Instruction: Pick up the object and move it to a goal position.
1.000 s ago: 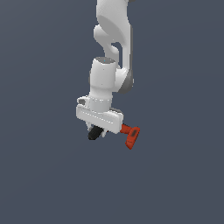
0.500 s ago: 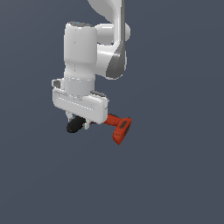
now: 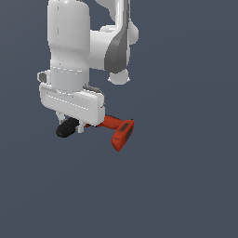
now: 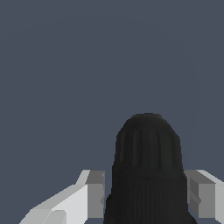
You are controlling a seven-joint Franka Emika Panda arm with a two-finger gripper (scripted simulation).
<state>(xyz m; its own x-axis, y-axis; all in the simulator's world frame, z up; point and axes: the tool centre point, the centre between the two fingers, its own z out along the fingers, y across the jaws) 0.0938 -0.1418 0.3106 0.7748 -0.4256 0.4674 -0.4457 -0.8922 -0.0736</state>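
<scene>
The red-orange drill (image 3: 111, 127) hangs in my white gripper (image 3: 80, 126), held level in the air. Its black chuck end (image 3: 68, 127) points to the exterior view's left and its blocky battery base (image 3: 122, 134) sticks out to the exterior view's right. The gripper is shut on the drill's body, which is mostly hidden under the hand. In the wrist view the black chuck (image 4: 147, 170) fills the space between the two grey fingertips (image 4: 95, 194), which press on either side of it.
The white arm (image 3: 79, 51) rises above the gripper. Behind and below it there is only a plain dark grey-blue background, with no surface or goal marker visible.
The arm has come much closer to the exterior camera and shifted toward the exterior view's left, carrying the drill along. The grip on the drill is unchanged.
</scene>
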